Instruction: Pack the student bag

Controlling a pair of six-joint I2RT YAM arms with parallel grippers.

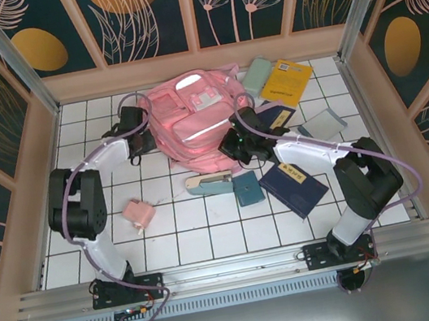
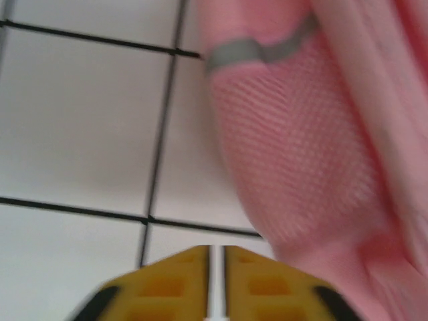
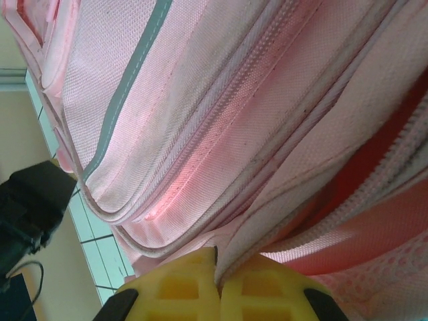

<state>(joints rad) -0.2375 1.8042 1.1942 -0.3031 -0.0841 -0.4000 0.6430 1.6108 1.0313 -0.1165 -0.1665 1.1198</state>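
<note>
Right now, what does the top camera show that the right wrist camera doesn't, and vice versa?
Top view: the whole layout, with yellow booklet, stapler, blue notebook and small pink pouch lying around. Right wrist: close-up zipper tracks, right gripper shut on a backpack seam. Both: that pink backpack and its pale strip.

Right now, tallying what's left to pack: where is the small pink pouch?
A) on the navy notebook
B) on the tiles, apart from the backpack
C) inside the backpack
B: the small pink pouch lies on the tiled table, clear of the student bag.
</note>
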